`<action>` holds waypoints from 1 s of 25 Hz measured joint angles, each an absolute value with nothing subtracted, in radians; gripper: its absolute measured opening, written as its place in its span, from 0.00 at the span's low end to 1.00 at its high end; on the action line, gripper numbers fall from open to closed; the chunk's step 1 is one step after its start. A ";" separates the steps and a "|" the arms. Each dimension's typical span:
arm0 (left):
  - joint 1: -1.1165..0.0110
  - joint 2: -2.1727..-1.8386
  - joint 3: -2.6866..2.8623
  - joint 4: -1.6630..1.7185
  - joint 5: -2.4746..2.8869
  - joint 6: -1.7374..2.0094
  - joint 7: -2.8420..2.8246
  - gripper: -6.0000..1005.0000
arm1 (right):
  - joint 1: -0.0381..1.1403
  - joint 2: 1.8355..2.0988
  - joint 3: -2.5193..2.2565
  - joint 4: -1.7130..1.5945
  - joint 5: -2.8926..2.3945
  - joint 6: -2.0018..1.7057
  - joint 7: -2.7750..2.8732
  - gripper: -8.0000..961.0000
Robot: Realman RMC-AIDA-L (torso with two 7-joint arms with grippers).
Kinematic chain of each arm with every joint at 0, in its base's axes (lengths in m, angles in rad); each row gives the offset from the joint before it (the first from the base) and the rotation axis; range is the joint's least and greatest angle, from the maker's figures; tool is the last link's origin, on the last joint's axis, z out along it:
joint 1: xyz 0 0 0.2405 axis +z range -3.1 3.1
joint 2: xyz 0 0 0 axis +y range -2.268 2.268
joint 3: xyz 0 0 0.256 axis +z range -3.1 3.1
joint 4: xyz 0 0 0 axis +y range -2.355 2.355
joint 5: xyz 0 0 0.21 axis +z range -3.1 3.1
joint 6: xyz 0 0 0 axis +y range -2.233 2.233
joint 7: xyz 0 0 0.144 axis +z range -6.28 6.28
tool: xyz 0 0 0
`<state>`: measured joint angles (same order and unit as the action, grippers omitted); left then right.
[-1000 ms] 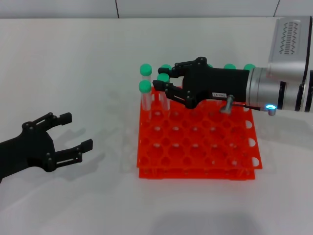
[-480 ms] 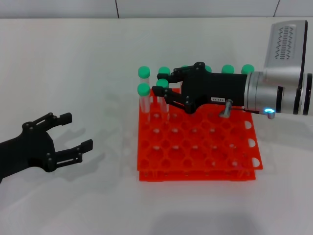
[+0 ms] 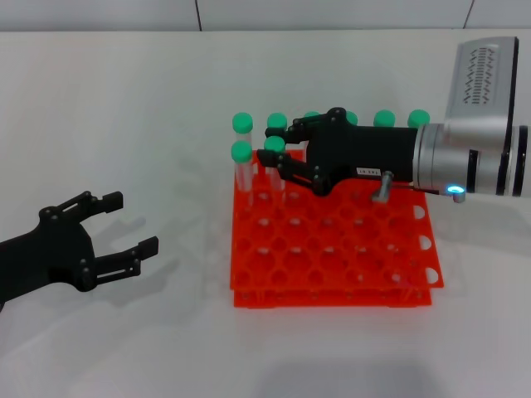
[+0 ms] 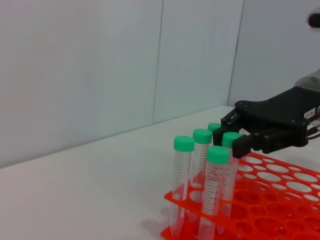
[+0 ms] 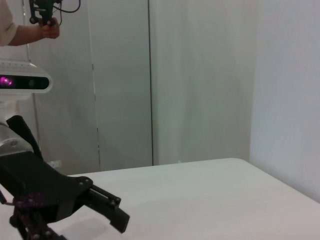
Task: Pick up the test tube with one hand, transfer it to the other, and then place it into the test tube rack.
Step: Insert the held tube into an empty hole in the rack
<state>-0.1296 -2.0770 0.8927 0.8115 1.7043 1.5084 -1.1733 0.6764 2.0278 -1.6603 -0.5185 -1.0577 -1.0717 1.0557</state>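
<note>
My right gripper (image 3: 286, 147), black with a small white label, reaches over the back left part of the orange-red test tube rack (image 3: 332, 274). Its fingers are shut on the green-capped test tube (image 3: 275, 144), which stands upright with its lower end down in a rack hole. The left wrist view shows the same grip: the tube (image 4: 229, 170) rises from the rack (image 4: 280, 200) with the black fingers (image 4: 246, 144) closed around its cap. My left gripper (image 3: 124, 224) rests low at the left of the table, open and holding nothing.
Several other green-capped tubes stand in the rack: one (image 3: 241, 152) just left of the held tube, and more along the back row (image 3: 242, 123) (image 3: 383, 118). White tabletop lies between the rack and my left gripper.
My right gripper has sunk a little and drawn slightly toward the rack's front left, lowering the held tube deeper into its hole. The left gripper has not moved.
</note>
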 joint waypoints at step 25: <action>-0.132 -2.070 0.890 0.820 1.700 1.518 -1.181 0.89 | 0.610 1.995 -1.657 -0.640 -1.080 -1.162 1.112 0.61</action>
